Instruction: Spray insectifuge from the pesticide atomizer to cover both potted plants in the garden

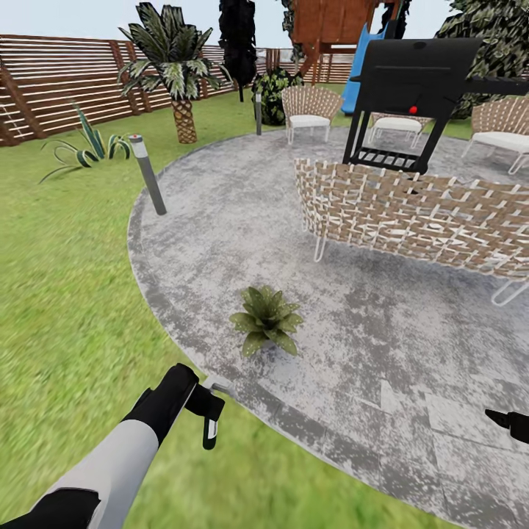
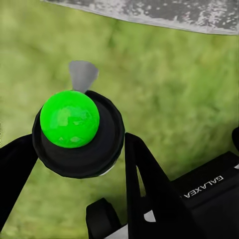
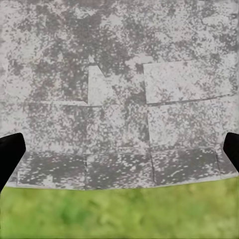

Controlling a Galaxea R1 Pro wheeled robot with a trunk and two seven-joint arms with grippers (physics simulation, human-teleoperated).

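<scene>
Biggest thing here is the lawn [image 1: 66,294], wrapping around the near and left sides of the one round mottled grey patio [image 1: 220,220], with a slatted wooden fence [image 1: 59,81] running along the far side of the grass beyond the patio. On the patio I count one long wicker sofa [image 1: 411,213] about in its middle, one black grill [image 1: 411,88] behind that, and three wicker chairs [image 1: 309,107] toward the patio's far edge. One palm [image 1: 176,66] stands on the grass past the patio's far-left edge, and there are two grey bollard lamps, one [image 1: 147,173] right on the patio's left rim and another further back. Just one potted plant [image 1: 266,319] in view, sitting on the patio a little inside its near edge. The left arm comes up from the lower left, forearm stretched out over the grass, wrist bent down, and its gripper [image 1: 208,411] hangs just outside the patio's near rim. In the wrist cam its fingers [image 2: 144,184] are pinched on the atomizer [image 2: 74,129], seen end-on as a dark round body with a bright green blob, grass below it. The right gripper [image 3: 119,154] pokes in low over the patio's near-right part, fingers spread wide and holding nothing, above the pavers right at the patio's edge.
</scene>
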